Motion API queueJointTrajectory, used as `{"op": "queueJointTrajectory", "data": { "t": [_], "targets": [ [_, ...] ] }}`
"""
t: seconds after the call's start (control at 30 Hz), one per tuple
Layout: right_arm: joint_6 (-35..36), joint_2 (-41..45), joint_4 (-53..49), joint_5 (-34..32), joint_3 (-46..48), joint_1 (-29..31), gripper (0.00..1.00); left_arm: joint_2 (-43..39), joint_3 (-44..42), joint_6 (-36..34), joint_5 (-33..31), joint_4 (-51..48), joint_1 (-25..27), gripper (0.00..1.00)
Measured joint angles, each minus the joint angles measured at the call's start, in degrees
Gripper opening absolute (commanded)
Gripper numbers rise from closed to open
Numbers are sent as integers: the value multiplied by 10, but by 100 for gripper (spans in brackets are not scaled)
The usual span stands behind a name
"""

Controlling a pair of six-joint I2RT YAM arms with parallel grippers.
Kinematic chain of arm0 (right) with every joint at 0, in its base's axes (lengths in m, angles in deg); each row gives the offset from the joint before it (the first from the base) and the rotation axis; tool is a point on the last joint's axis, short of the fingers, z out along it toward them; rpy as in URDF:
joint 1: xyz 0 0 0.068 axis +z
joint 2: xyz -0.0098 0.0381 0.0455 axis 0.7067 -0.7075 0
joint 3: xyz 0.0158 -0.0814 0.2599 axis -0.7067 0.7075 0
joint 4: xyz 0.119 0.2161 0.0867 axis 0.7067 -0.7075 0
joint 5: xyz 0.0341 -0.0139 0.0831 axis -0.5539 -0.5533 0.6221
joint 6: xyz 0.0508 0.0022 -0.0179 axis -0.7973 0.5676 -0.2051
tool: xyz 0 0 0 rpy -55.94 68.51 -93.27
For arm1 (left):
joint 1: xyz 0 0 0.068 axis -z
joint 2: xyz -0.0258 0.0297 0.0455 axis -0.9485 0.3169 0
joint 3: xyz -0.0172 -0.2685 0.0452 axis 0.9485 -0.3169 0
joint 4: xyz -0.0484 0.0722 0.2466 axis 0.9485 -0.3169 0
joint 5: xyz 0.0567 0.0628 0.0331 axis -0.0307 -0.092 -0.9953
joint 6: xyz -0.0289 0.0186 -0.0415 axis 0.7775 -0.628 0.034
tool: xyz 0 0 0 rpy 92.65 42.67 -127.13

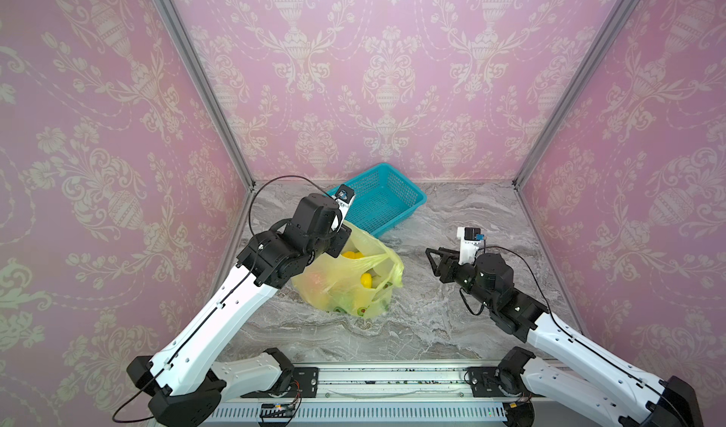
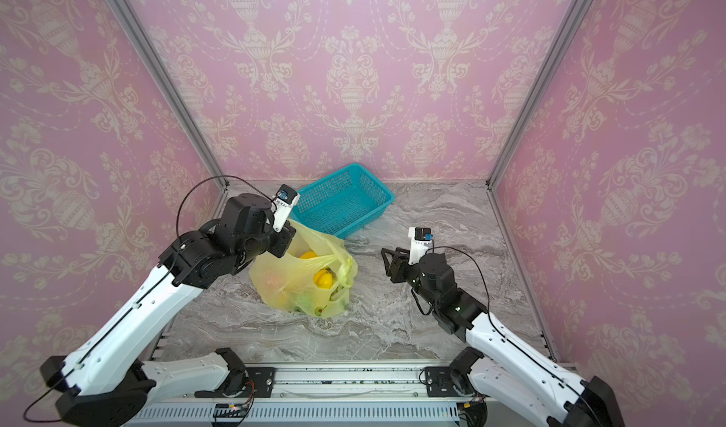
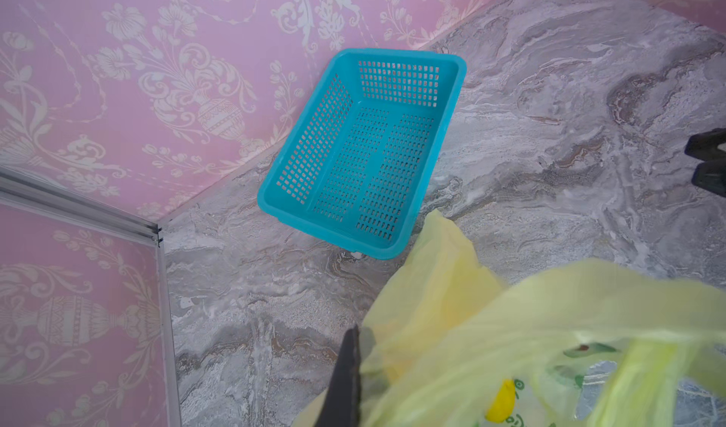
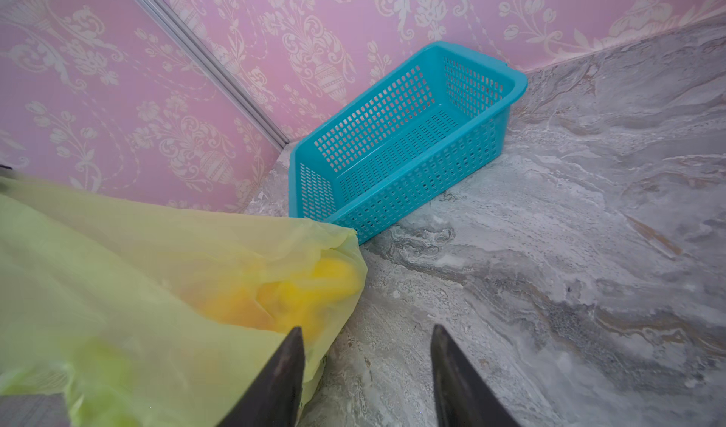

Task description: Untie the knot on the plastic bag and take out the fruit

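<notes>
1. One plastic bag (image 1: 349, 283) (image 2: 302, 283) sits on the grey marbled tabletop (image 1: 432, 319), left of the middle in both top views. It is thin yellow-green film, slumped and bulging, with avocado prints low on its front.
2. Inside it lies the fruit (image 1: 367, 279). Two bright yellow pieces show through the bag's mouth, one nearer the left arm and one nearer the middle. A pinkish-orange blur and a green blur glow through the film. Beyond that I cannot count the pieces.
3. A twisted handle (image 1: 394, 268) (image 2: 346, 268), gathered like a rope, runs across the mouth and bunches on the bag's right side. I cannot tell whether it is tied.
4. One turquoise perforated basket (image 1: 408, 191) (image 2: 377, 187) (image 3: 298, 126) (image 4: 412, 181) stands behind the bag, set at an angle against the pink patterned back wall. Its holed floor shows bare from wall to wall. Its near corner comes just beside the bag; whether they touch I cannot tell.
5. The left gripper (image 3: 359, 338) is closed, pinching the bag's film at its upper left edge. The plastic is drawn up towards it.
6. The right gripper (image 1: 432, 264) (image 2: 388, 265) (image 4: 366, 331) has its fingers spread with nothing between them. It points at the bag from the right, with a strip of tabletop between them.
7. Counted: one bag, one basket, two grippers, two clearly seen yellow pieces.
</notes>
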Motion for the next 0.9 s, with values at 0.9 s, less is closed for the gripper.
{"op": "queueJointTrajectory", "data": {
  "t": [0.9],
  "targets": [
    [311,-108,57,52,-89,358,83,-12,-129,-10,41,61,-42,0]
  ]
}}
